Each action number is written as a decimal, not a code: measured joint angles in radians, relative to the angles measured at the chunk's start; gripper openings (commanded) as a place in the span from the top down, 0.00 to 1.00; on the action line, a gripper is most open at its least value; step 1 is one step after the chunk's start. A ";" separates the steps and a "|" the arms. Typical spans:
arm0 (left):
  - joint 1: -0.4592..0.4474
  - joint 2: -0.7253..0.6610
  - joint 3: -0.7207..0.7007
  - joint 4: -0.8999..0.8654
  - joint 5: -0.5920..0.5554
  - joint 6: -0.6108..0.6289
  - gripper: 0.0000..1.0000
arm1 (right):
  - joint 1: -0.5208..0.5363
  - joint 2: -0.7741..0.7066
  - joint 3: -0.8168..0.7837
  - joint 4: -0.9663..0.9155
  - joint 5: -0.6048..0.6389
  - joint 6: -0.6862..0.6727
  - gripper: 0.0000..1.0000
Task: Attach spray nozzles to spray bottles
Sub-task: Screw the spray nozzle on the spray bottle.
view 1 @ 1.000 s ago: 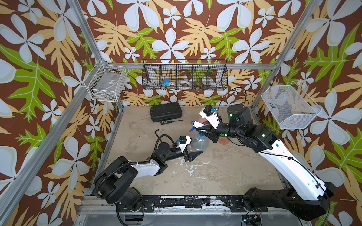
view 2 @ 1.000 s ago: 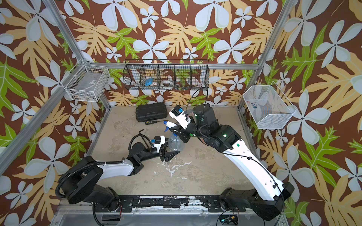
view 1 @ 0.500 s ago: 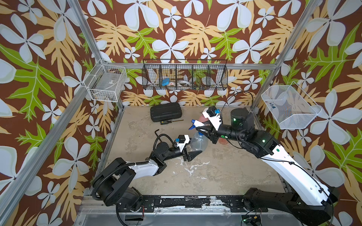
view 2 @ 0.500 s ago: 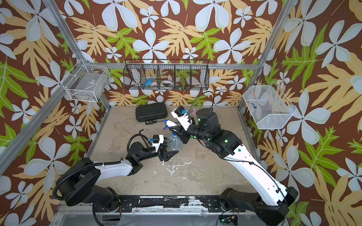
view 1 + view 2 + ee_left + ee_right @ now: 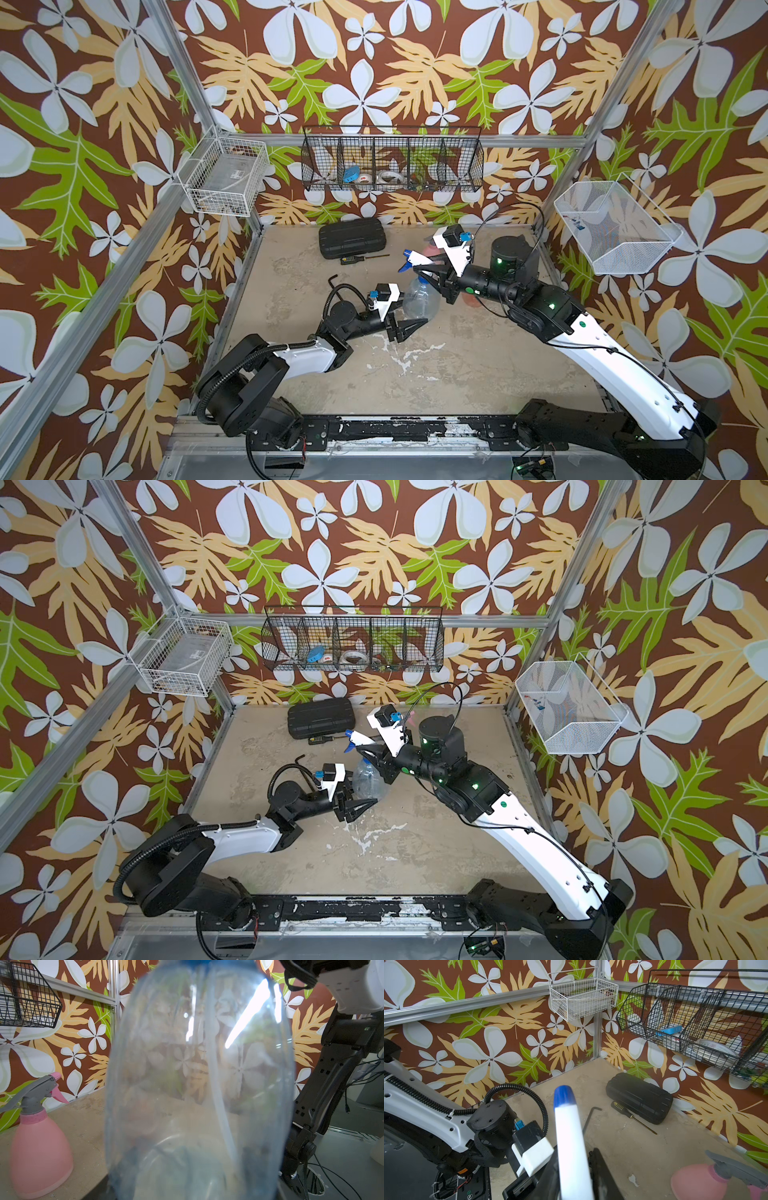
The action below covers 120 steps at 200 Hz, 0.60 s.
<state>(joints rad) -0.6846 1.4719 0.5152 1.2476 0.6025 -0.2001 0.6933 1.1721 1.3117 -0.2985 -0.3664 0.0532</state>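
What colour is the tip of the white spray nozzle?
Blue. The white plastic trigger spray nozzle has a blue tip, clearest in the right wrist view.

Worn beige tabletop [image 5: 457,374] bears black case [image 5: 352,244], screwdriver [image 5: 619,1107], hex key [image 5: 589,1119], pink bottle [image 5: 41,1147].

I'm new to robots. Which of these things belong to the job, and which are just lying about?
Part of the job:
- clear bottle
- white and blue nozzle, gripped by the right claw
- pink bottle, with the grey and pink nozzle already on it

Just lying about:
- black case
- screwdriver
- hex key
- black wire basket on the wall
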 measured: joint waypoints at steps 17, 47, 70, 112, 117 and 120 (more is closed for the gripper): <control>0.003 -0.002 0.000 -0.005 -0.025 0.010 0.46 | 0.001 0.001 -0.012 0.024 0.028 0.024 1.00; 0.004 -0.015 0.000 -0.059 -0.158 0.069 0.46 | 0.010 0.023 -0.030 0.076 0.145 0.117 1.00; 0.004 -0.015 0.008 -0.098 -0.241 0.118 0.46 | 0.070 0.044 -0.040 0.105 0.322 0.195 1.00; 0.000 0.014 0.048 -0.123 -0.368 0.144 0.46 | 0.153 0.082 -0.025 0.121 0.586 0.365 1.00; -0.003 0.016 0.049 -0.124 -0.380 0.145 0.46 | 0.159 0.086 -0.022 0.120 0.610 0.384 1.00; -0.006 0.017 0.050 -0.123 -0.388 0.147 0.46 | 0.163 0.089 -0.020 0.118 0.622 0.395 1.00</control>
<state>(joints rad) -0.6907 1.4891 0.5648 1.1244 0.2150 -0.0532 0.8562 1.2606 1.2915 -0.1802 0.2558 0.4480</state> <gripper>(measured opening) 0.747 0.243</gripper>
